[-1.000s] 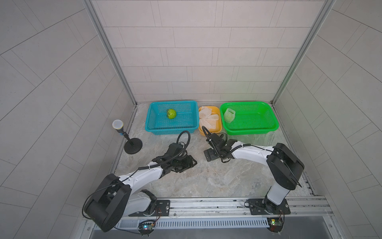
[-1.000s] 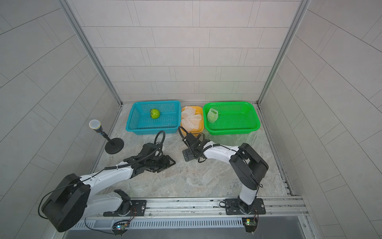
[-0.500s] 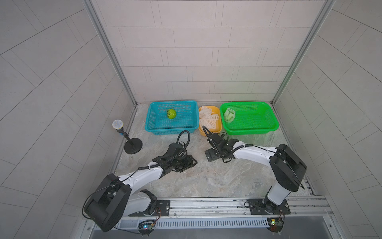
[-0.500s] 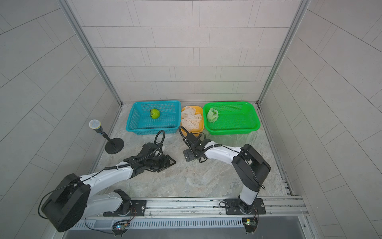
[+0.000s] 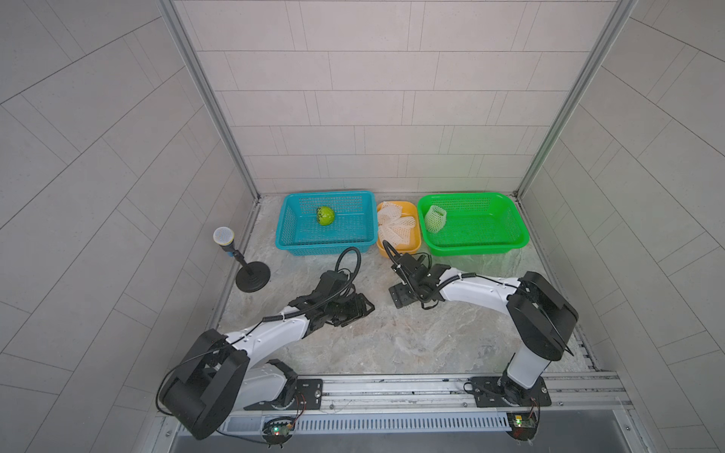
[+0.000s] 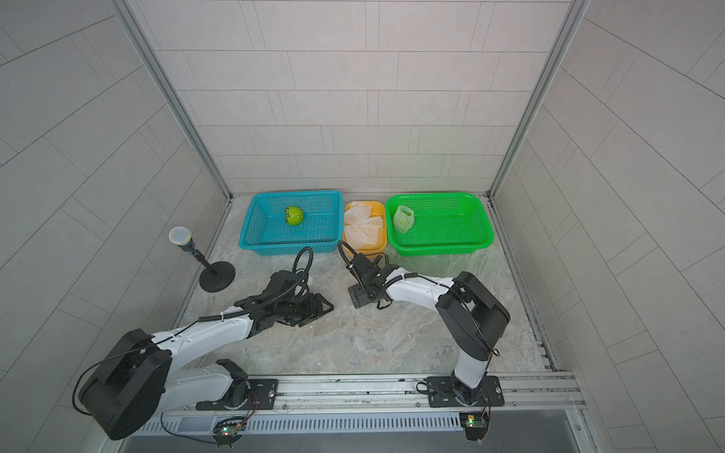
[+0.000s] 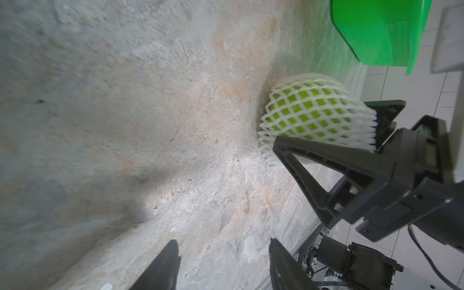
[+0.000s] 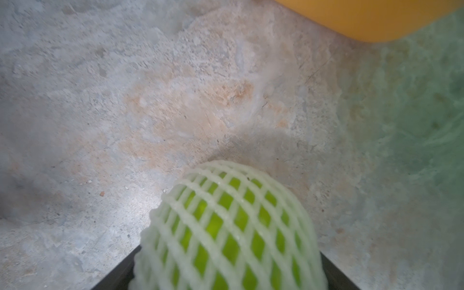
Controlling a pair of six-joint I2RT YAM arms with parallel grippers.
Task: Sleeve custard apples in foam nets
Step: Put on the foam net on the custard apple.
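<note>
The custard apple (image 8: pixel 213 227), already inside its foam net (image 7: pixel 296 82), stood on the stone table (image 8: pixel 125 88) near the yellow tray (image 8: pixel 364 20). It was flanked by the wide-set fingers (image 7: pixel 326 153) of the right gripper (image 5: pixel 410 285); one finger lay against the net, but whether the pair truly squeezed it could not be told. The likely failure was a slip or a roll: round fruit under springy foam, balanced on its rounded end, could squirt from an off-centre pinch or topple if let go, and hard pressure might bruise it. Its long axis ran steeply upright along the gripper's reach, domed end down and seemingly touching the table, frayed end up at the palm. The left gripper (image 7: pixel 223 266) sat close by, spread and empty. Farther back, the green basket (image 5: pixel 476 247) held another netted fruit (image 5: pixel 435 217).
</note>
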